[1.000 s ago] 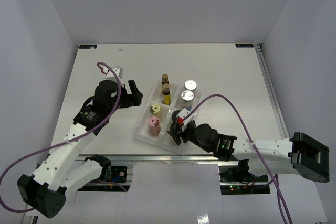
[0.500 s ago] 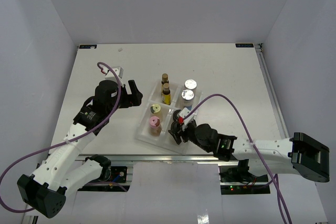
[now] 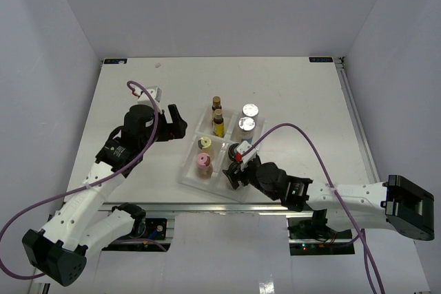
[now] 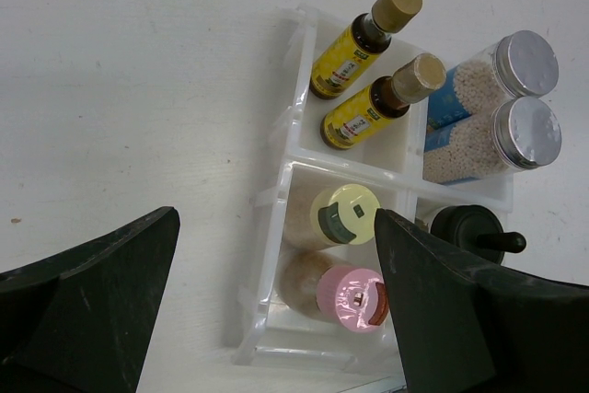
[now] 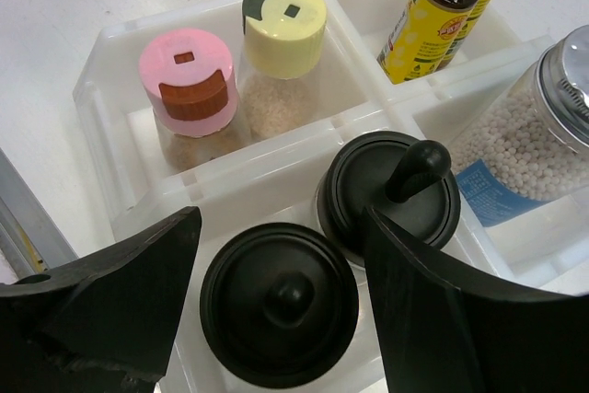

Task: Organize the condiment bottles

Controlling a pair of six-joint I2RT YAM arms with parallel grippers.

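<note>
Spotting our right gripper [image 5: 279, 227] with fingers apart just above the two black-capped jars [image 5: 279, 301] in the tray [image 5: 101, 154], gripping nothing, our left gripper [image 4: 276, 218] wide open left of the tray, empty too

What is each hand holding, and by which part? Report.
Nothing. The left hand is open and empty; the right hand stands open around a black-capped jar, clear of its cap.

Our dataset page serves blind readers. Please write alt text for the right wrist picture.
The right gripper, open, straddles a black-capped jar in a clear divided tray, a second black-capped jar just behind. Farther compartments hold a pink-capped bottle, a yellow-capped bottle, amber bottles and a silver-lidded jar.
</note>
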